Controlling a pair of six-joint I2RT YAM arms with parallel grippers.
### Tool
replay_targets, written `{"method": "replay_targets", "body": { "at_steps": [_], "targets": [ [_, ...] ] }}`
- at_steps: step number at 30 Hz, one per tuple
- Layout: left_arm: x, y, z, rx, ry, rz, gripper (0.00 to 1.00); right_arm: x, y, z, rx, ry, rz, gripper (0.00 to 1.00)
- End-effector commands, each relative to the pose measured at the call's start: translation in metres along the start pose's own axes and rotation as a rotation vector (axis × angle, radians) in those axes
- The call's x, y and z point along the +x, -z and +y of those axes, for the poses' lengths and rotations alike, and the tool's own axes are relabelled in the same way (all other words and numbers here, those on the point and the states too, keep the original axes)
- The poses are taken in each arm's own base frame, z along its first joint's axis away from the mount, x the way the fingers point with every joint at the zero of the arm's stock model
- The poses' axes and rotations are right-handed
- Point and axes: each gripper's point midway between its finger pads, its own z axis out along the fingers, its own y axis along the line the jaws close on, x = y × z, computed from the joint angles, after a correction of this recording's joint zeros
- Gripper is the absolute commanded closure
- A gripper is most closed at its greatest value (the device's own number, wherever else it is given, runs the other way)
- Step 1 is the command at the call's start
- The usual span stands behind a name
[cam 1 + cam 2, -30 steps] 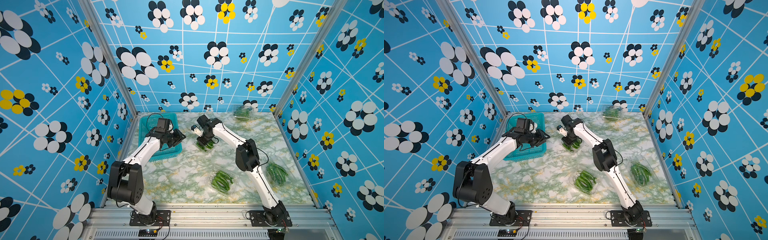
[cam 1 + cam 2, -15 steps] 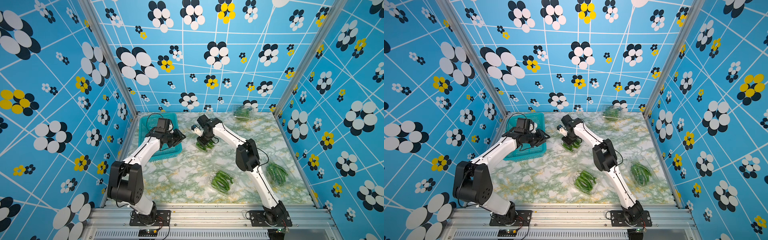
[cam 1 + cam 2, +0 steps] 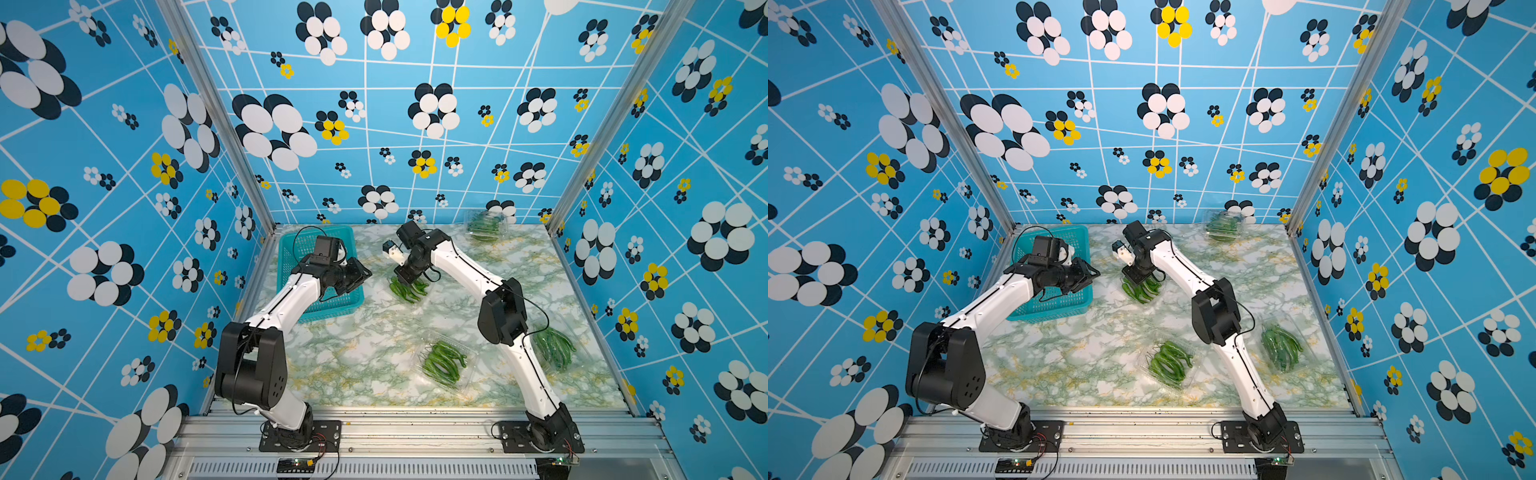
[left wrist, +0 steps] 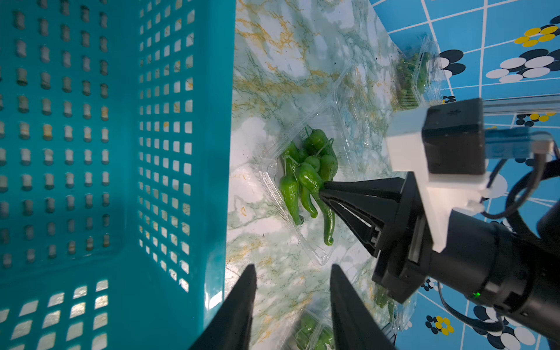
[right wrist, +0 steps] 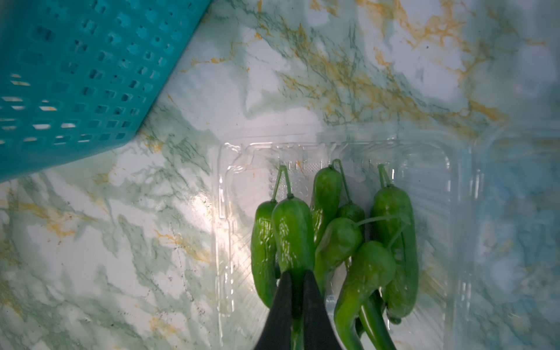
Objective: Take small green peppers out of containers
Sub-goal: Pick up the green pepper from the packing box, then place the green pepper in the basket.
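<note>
Green pepper [image 5: 292,233] tight in the right claw [image 5: 296,275], just above open clear container [image 5: 436,188].

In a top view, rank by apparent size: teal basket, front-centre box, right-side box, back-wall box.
1. teal basket
2. front-centre box and right-side box: look alike; the right arm hides part of the latter
3. back-wall box: smallest, but farthest from the camera

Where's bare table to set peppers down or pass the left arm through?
Widest bare table: between basket, near-centre container and front rail. Also between far container and right-side container. Crowded: basket to open container, where left claw hovers and right claw pinches peppers.
</note>
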Motion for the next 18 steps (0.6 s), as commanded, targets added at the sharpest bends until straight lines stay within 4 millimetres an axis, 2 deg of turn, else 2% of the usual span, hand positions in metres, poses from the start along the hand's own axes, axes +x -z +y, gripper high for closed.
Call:
{"method": "replay_targets", "body": {
  "at_steps": [1, 10, 18],
  "targets": [
    [-0.001, 0.006, 0.0, 0.012, 0.004, -0.009, 0.58, -0.002, 0.019, 0.011, -0.021, -0.009, -0.015, 1.0],
    [-0.001, 0.002, 0.001, 0.015, 0.006, -0.006, 0.58, -0.015, 0.043, 0.009, 0.01, -0.008, -0.07, 1.0],
    [-0.001, 0.0, 0.0, 0.019, 0.009, -0.002, 0.58, -0.018, 0.057, 0.007, 0.029, -0.011, -0.092, 1.0]
  ]
}}
